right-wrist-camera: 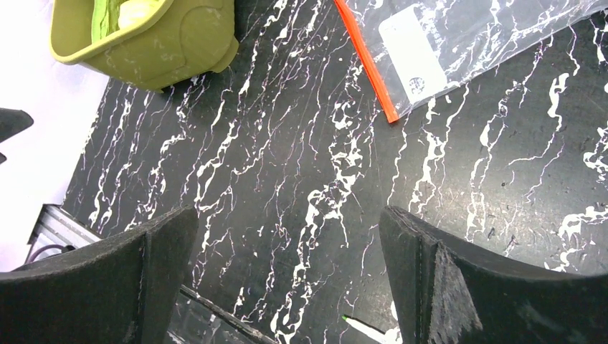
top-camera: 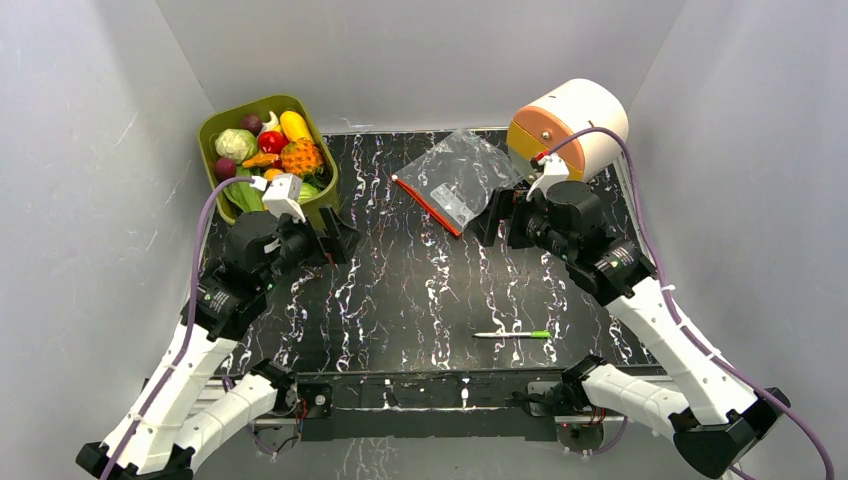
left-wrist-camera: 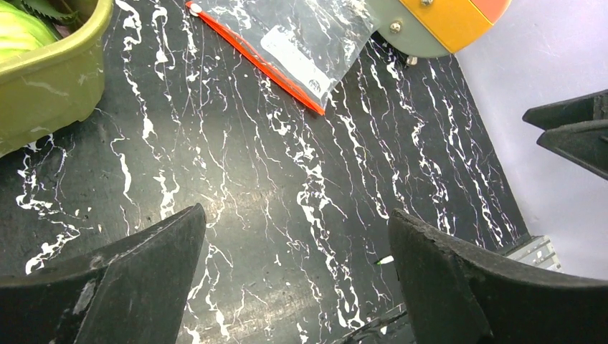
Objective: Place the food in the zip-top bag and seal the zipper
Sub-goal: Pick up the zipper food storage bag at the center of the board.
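Black marble-look desk (top-camera: 400, 290), white veining. Food (top-camera: 268, 148) all sits in a green tub (top-camera: 213, 135) at the back-left corner: cabbage (top-camera: 236, 144), tomato (top-camera: 271, 141), pineapple (top-camera: 301, 157), plus a yellow piece and purple ones. None of it is in the bag.

Zip-top bag (top-camera: 465, 170) lies flat at back centre-right, clear and crinkly, white label (right-wrist-camera: 412, 54) near one corner. Zipper (top-camera: 427, 205) is the red strip along the bag's left edge, running diagonally on the side towards the tub. Can't tell whether it's sealed. Bag's far-right corner is up against a white-and-orange drum (top-camera: 568, 125).

Left pincer (top-camera: 345, 235): jaws spread wide, holding nothing, well above bare desk just beside the tub's near-right corner. Right pincer (top-camera: 497, 222): same, fully spread, empty, near the bag's near-right edge, not touching it as far as I can see. Both wrist views show only desk and an end of the pen between the fingers. The 2 pincers are well apart, desk middle between them.

Green-and-white pen (top-camera: 512, 334) lies alone on the near side, right of centre.
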Robot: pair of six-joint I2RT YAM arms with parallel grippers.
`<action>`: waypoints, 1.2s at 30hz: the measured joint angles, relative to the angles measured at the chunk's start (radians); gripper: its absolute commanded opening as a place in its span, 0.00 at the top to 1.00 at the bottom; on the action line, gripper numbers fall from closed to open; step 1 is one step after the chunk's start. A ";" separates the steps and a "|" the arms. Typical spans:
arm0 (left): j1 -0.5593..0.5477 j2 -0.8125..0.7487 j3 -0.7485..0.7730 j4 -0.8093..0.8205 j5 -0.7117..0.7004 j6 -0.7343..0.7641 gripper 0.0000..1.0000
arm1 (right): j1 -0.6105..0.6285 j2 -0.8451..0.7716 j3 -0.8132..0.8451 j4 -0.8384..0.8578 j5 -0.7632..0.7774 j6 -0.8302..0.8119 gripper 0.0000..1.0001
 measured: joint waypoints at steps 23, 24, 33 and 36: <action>0.000 -0.065 -0.106 -0.021 0.021 0.041 0.02 | 0.000 0.388 -0.007 0.138 0.111 -0.135 0.49; 0.000 -0.068 -0.109 -0.025 0.020 0.039 0.01 | 0.000 0.406 -0.006 0.147 0.117 -0.145 0.50; 0.000 -0.043 -0.111 -0.090 0.058 0.069 0.02 | 0.009 0.655 0.080 0.232 0.190 -0.229 0.58; -0.001 -0.077 -0.111 -0.089 0.079 0.084 0.02 | 0.022 0.737 0.132 0.253 0.216 -0.258 0.58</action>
